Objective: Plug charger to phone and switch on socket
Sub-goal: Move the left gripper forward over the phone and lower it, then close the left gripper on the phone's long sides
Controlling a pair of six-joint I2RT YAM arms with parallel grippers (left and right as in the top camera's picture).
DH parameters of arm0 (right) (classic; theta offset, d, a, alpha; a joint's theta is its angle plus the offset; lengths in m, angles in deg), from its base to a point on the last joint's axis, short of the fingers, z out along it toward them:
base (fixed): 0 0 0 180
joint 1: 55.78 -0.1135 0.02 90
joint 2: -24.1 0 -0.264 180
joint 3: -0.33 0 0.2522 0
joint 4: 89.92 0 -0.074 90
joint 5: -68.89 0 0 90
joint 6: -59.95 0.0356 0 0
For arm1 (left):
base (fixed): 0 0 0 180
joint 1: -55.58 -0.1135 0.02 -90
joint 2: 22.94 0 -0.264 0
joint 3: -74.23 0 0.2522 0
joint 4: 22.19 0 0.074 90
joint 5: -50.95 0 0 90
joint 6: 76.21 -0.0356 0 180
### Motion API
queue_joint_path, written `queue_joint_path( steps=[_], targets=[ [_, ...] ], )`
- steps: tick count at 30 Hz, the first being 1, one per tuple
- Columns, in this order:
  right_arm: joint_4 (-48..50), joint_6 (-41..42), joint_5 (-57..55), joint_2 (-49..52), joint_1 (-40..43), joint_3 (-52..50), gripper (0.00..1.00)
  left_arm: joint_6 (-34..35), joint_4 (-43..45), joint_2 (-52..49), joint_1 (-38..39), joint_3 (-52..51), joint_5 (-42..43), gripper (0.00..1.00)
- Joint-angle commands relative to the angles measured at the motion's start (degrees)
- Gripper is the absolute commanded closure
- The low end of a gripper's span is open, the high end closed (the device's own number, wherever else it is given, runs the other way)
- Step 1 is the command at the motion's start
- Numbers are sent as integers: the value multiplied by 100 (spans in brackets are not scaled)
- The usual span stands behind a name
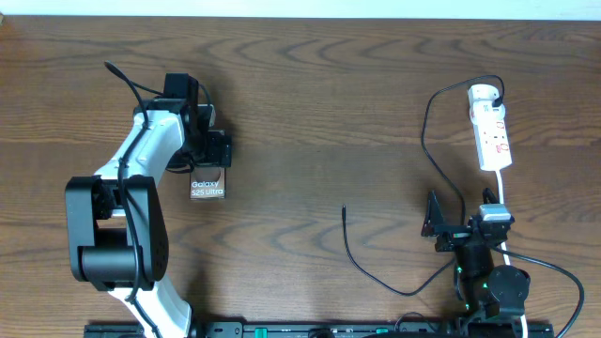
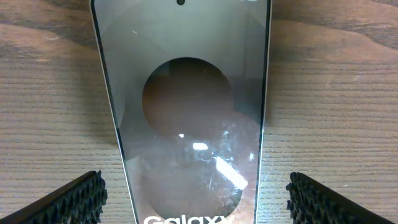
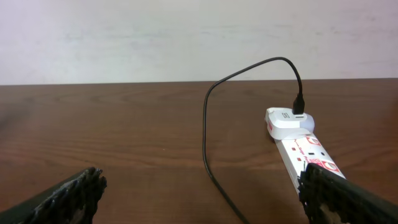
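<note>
The phone (image 1: 208,186) lies flat on the table at the left, tan-brown with white "Galaxy S25 Ultra" print. My left gripper (image 1: 209,158) hovers over its far end. In the left wrist view the phone (image 2: 186,112) lies between the two fingers of the left gripper (image 2: 196,205), which is open and not touching it. The white socket strip (image 1: 491,127) lies at the right. The black charger cable (image 1: 424,141) runs from an adapter on the strip, and its plug tip (image 1: 344,208) lies loose mid-table. My right gripper (image 1: 462,218) is open and empty below the strip. The right wrist view shows the right gripper (image 3: 202,199), the strip (image 3: 305,152) and the cable (image 3: 205,137).
The white adapter (image 3: 289,121) sits in the strip's far end. The strip's white cord (image 1: 502,192) runs down past the right arm. Bare wooden table (image 1: 319,113) lies between the two arms. A pale wall stands behind the table's far edge.
</note>
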Motion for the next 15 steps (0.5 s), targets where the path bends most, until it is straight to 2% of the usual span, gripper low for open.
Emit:
queue_joint_path(
  steps=[1,15],
  targets=[
    [-33,-68,-31,-37,-55,-7,1,46,-11,-74,7,-35,-63,8],
    [-33,-68,-31,-35,-52,-7,1,44,114,-74,7,-190,-50,7]
  ],
)
